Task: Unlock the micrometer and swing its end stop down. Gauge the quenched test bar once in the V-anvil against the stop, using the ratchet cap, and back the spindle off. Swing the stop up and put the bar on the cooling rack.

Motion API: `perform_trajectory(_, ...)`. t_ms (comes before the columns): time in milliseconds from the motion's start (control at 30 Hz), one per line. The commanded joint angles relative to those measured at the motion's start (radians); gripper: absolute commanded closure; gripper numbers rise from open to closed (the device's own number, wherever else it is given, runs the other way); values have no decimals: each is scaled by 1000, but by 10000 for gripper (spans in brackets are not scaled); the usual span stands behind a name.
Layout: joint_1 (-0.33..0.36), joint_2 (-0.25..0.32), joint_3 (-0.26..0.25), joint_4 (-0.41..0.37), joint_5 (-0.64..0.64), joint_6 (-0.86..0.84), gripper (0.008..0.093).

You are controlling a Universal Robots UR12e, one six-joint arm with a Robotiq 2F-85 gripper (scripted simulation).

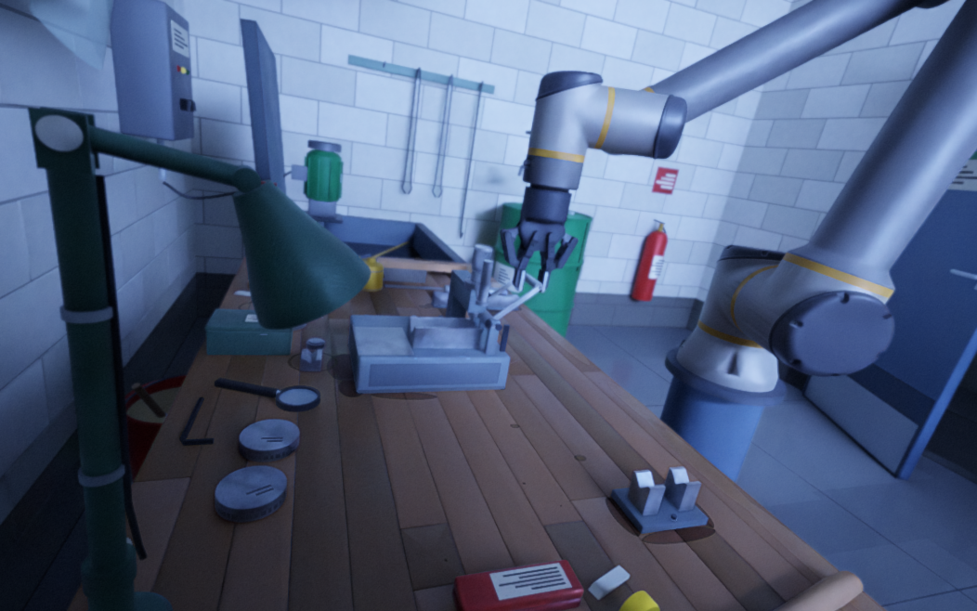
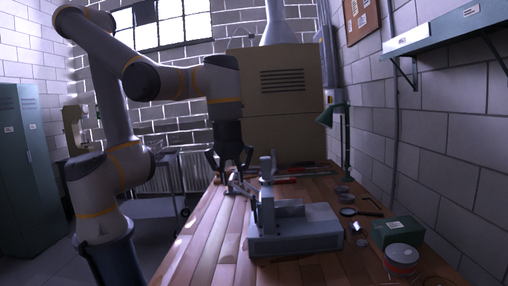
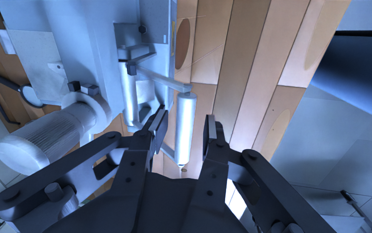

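Note:
My gripper (image 1: pixel 537 277) (image 2: pixel 232 178) (image 3: pixel 182 129) hangs open over the outer end of the micrometer's end stop arm (image 1: pixel 520 299) (image 2: pixel 239 187), with the arm's round handle (image 3: pixel 185 126) between its fingers and nothing held. The arm slants up and out from the grey bench micrometer (image 1: pixel 429 346) (image 2: pixel 291 224) toward the bench's edge. The ribbed ratchet cap (image 3: pixel 35 143) stands on top of the micrometer's post. A shiny rod of the micrometer stands beside the post. The cooling rack (image 1: pixel 659 501), with two notched blocks, sits near the bench's front edge.
The green desk lamp (image 1: pixel 216 216) reaches over the bench's left side. Two grey discs (image 1: pixel 259 465), a magnifier (image 1: pixel 277 393), a hex key (image 1: pixel 193 425) and a green box (image 1: pixel 245 331) lie to the left. A red case (image 1: pixel 519 585) sits at the front.

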Motion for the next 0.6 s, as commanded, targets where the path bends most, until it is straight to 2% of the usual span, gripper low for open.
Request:
perform_trajectory(0,0,0,-1,0,0,0,594)
perform_trajectory(367,0,0,-1,-1,0,0,594)
perform_trajectory(567,0,0,-1,-1,0,0,704)
